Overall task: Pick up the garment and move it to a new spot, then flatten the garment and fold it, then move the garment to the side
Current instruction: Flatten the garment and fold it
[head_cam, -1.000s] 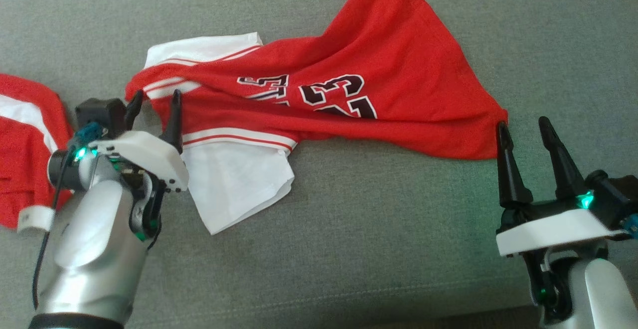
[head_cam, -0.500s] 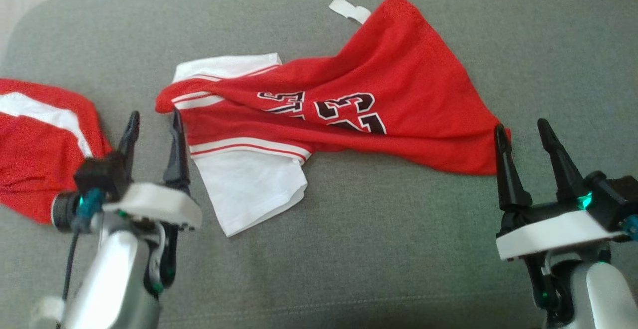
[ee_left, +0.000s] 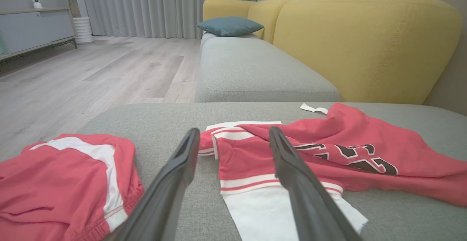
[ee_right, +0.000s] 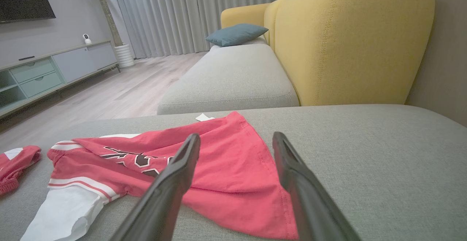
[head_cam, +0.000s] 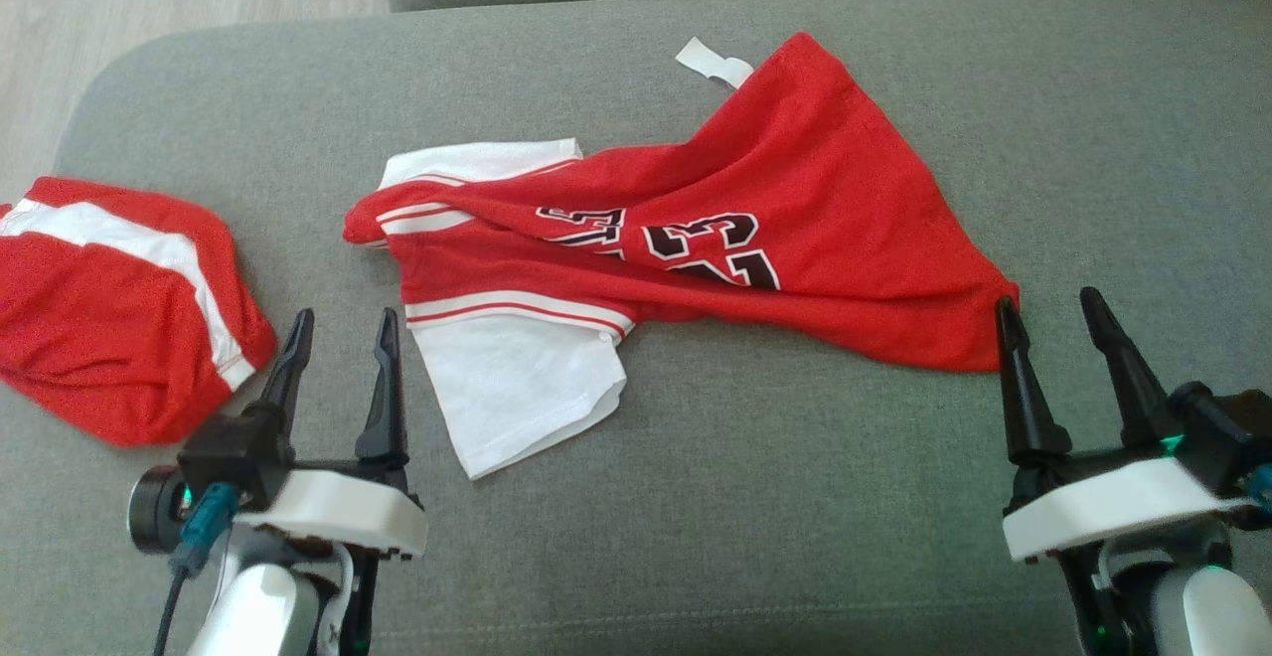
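The left gripper (head_cam: 345, 316) holds its two fingers spread wide with nothing between them. The tips are just beside the white sleeve (head_cam: 517, 398) of the red jersey (head_cam: 795, 209), not touching it. The right gripper (head_cam: 1048, 298) is likewise spread and empty. Its inner fingertip sits at the jersey's hem corner, perhaps brushing it, though the head view does not settle that. The jersey lies crumpled, number side up, on the grey sofa cushion (head_cam: 795, 517). Well apart to the jersey's left lie red shorts (head_cam: 99, 338).
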You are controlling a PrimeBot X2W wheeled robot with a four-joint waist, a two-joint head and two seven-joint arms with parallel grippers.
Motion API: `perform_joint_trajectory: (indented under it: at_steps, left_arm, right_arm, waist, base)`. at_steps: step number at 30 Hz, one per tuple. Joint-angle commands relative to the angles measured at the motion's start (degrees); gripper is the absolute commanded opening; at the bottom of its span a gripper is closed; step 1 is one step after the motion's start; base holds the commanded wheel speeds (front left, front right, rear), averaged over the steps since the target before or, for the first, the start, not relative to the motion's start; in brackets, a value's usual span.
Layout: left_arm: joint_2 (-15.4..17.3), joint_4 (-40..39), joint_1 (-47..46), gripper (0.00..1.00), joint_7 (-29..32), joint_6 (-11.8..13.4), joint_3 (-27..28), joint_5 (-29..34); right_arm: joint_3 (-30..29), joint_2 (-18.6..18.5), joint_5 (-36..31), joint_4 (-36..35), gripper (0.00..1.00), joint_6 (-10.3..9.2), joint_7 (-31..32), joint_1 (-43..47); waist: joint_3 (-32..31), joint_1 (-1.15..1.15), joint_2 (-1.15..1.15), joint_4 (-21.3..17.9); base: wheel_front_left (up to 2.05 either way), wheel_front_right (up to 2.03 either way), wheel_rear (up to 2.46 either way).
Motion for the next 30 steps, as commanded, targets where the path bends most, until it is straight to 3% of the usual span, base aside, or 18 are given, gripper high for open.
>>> perform_joint_trajectory:
  at_steps: [1, 7, 18, 28, 30]
  left_arm:
    - [1.16, -2.2, -1.54, 1.0, 0.15, 0.64, 2.06, 0.15]
    - [1.59, -2.44, -1.57, 1.0, 0.72, 0.89, 1.73, 0.36]
    - [-0.67, 8.24, -2.87, 1.0, 13.51, -3.8, -3.09, -5.13]
    - [-1.79, 14.68, -4.36, 1.0, 18.71, -6.03, -3.92, -8.88]
    - [-1.51, 15.14, -4.98, 0.0, 19.06, -6.89, -4.31, -9.11]
  right_arm:
    - [1.37, -0.42, 0.08, -2.44, 1.0, 0.43, 0.15, -0.98]
    - [1.58, -0.25, 0.27, -2.7, 1.0, 0.43, 0.44, -0.81]
    - [2.19, 0.01, 0.61, -2.31, 1.0, 0.43, 0.61, -1.42]
    - [1.8, 0.14, 0.56, -1.35, 1.0, 0.43, 0.58, -1.97]
    - [1.08, -0.06, 0.25, -0.87, 1.0, 0.43, 1.12, -2.11]
  waist:
    - [0.01, 0.0, 0.0, -0.07]
    - [0.23, 0.0, 0.0, -0.31]
    - [3.08, 0.0, 0.0, -1.28]
    - [4.39, 0.0, 0.0, -1.88]
    - [4.83, 0.0, 0.0, -1.91]
  base:
    - [0.0, 0.0, 0.0]
    - [0.0, 0.0, 0.0]
    - [0.0, 0.0, 0.0]
    - [0.0, 0.0, 0.0]
    - [0.0, 0.0, 0.0]
